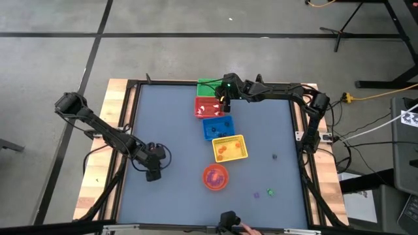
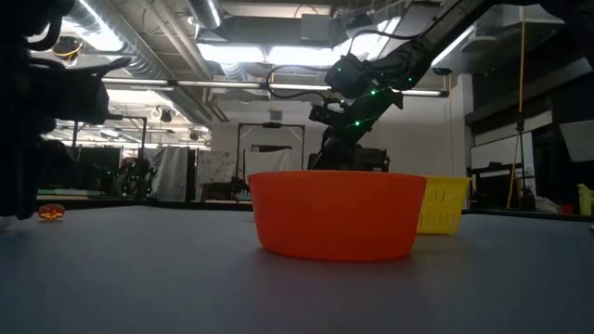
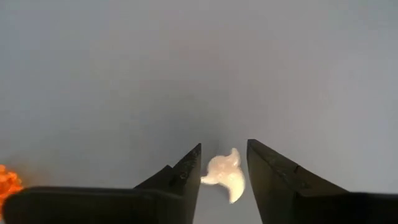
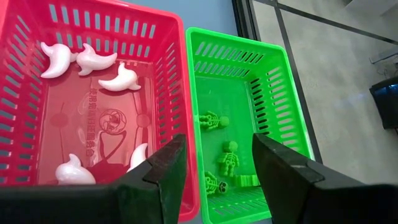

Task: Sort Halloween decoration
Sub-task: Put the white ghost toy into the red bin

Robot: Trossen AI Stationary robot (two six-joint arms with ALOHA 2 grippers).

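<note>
A white ghost trinket of the Halloween decoration lies on the grey table between the two fingers of my left gripper, which is open and points steeply down at the table's left near part. An orange trinket lies close by. My right gripper hangs open at the far side, above the wall between the red basket with several white ghosts and the green basket with green skeleton figures. Nothing is between its fingers. My left gripper has a finger on either side of the white ghost, which lies flat on the table. A gap shows on one side. The ghost's tip lies right by the other finger, and I cannot tell whether they touch.
A row of baskets runs from the far middle toward the near right: green, red, blue, yellow. A round orange bowl stands near the front. Loose trinkets lie at the near right.
</note>
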